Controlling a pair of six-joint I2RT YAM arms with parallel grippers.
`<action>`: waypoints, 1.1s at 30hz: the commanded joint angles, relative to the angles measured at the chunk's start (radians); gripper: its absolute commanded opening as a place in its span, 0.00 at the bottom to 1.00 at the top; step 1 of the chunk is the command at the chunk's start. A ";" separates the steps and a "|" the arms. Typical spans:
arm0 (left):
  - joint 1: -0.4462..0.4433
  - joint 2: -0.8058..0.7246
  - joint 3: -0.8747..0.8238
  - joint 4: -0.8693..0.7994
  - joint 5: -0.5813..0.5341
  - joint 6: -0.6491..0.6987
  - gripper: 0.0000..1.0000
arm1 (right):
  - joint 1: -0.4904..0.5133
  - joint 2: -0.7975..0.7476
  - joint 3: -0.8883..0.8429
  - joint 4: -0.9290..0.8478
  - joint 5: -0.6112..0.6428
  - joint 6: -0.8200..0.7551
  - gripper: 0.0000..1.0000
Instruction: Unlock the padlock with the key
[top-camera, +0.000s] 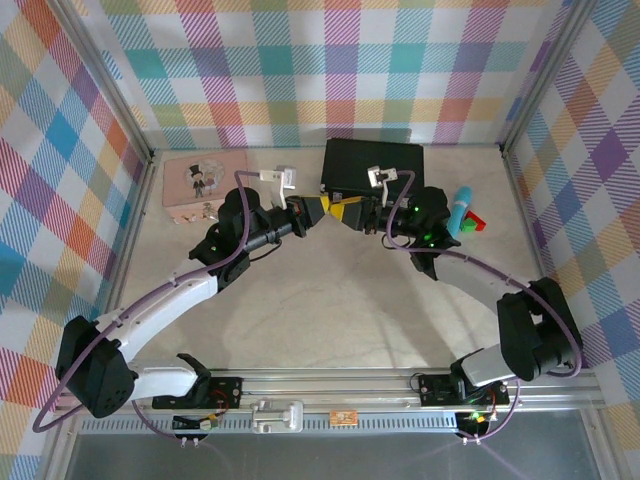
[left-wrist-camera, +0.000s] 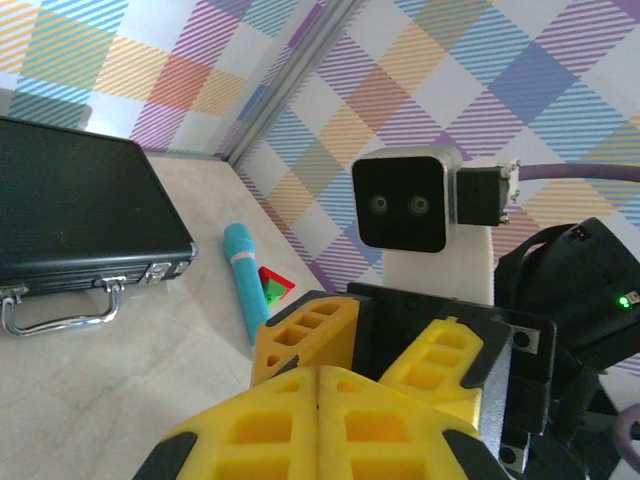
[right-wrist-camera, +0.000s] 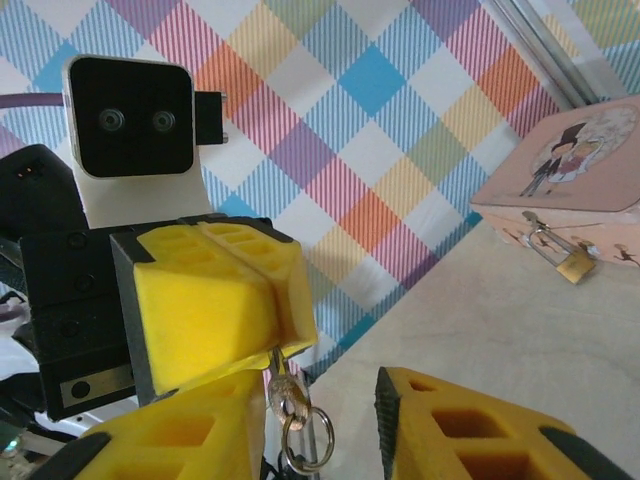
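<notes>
The step in hand appears to be a transfer of the key between the arms, well to the right of the pink tin (right-wrist-camera: 585, 175) as the top camera sees it. The right gripper (left-wrist-camera: 372, 350) faces the other arm tip to tip, its two yellow fingers spread apart with the key (right-wrist-camera: 283, 392) hanging in the gap. Before closing, centre that gap on the key's head, not on the loose ring (right-wrist-camera: 308, 440) below it, since the ring would likely swing and let the key twist. Close squarely so the flat of the head lies against the pads, and release the other hold only once the new grip is firm. The left gripper (right-wrist-camera: 280, 320) has its fingers pressed together on the key's upper part, so the blade is hidden and its direction cannot be told. Confirm it before approaching the lock. The key itself is a thin, dull silvery sliver, likely to slip. Farthest off, the padlock (right-wrist-camera: 573, 264) hangs from the clasp (right-wrist-camera: 540, 236) on the tin's front wall. It is a tiny brass-yellow body under a thin silvery shackle, tilted and apparently free to swing, so it may need steadying during insertion.
</notes>
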 joint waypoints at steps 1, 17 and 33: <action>-0.004 0.003 -0.009 0.055 0.018 -0.013 0.00 | 0.008 0.017 0.001 0.116 -0.044 0.053 0.34; -0.004 0.008 -0.039 0.127 0.011 -0.063 0.00 | 0.013 0.075 0.006 0.240 -0.050 0.152 0.26; -0.004 -0.002 -0.058 0.157 -0.016 -0.076 0.00 | 0.016 0.102 -0.004 0.283 -0.044 0.199 0.26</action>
